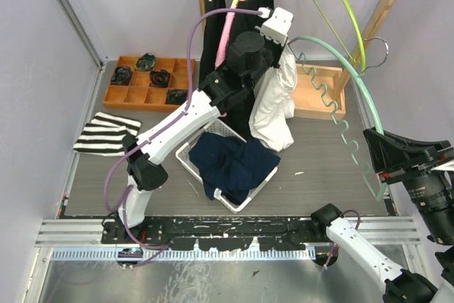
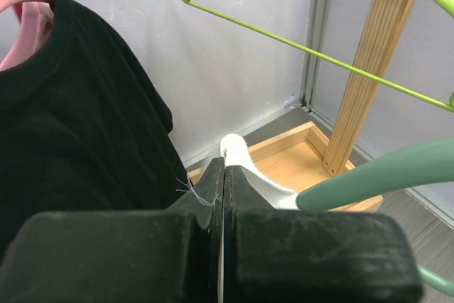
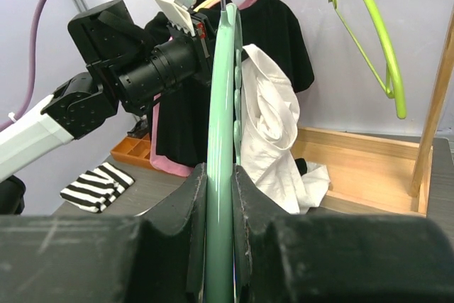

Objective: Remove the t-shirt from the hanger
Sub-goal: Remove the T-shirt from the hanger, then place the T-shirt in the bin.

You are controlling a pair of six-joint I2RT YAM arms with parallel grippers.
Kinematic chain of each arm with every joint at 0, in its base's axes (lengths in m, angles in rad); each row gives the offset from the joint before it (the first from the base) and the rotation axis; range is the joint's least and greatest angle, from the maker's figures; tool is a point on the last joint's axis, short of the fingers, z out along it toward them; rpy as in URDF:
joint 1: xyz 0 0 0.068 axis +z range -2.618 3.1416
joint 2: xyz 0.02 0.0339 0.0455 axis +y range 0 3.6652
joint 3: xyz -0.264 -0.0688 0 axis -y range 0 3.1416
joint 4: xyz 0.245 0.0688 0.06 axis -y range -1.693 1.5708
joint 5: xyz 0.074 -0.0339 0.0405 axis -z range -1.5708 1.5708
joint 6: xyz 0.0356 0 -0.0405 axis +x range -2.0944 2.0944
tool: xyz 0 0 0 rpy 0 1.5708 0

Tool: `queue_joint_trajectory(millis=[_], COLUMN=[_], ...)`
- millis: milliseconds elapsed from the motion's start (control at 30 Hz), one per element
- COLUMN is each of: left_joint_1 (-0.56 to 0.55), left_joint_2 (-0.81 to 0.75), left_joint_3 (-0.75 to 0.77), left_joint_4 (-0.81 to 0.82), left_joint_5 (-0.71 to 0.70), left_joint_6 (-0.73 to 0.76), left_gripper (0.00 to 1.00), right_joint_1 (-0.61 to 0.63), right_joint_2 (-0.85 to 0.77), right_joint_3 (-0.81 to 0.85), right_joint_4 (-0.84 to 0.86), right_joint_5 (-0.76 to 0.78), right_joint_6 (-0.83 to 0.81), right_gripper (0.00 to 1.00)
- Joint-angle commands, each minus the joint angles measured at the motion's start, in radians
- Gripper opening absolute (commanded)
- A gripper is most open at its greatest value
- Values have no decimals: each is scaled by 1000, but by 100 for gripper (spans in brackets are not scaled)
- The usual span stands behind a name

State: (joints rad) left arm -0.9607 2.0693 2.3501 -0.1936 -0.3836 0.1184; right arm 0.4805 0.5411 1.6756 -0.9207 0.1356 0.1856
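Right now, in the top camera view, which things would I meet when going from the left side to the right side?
Striped cloth → white basket → wooden tray → right gripper, shut on the green hanger.

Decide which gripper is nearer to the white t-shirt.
Left. The left gripper pinches the white t-shirt itself, near its top. The right gripper clamps the lower end of the teal hanger, apart from the cloth.
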Motion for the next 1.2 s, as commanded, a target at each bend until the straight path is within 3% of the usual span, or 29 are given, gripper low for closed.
queue_joint_trajectory(millis=[0, 133, 633, 1167], left_joint_1=[7, 6, -12, -12], left_joint_2=[-44, -139, -468, -652], left_joint_3=[-30, -145, -263, -258], left_joint_4=[35, 83, 59, 35], left_joint_5=[19, 61, 327, 345], left_joint_6=[-31, -55, -154, -153], left_gripper=[0, 0, 0, 0], right_joint_1=[-4, -6, -5, -6], right_joint_2=[-6, -6, 118, 117], right_joint_3=[12, -15, -90, -173], right_joint_4=[111, 148, 291, 330], right_joint_5=[-3, 26, 166, 158], right_joint_6=[-15, -12, -24, -11], right_gripper=[1, 1, 1, 1])
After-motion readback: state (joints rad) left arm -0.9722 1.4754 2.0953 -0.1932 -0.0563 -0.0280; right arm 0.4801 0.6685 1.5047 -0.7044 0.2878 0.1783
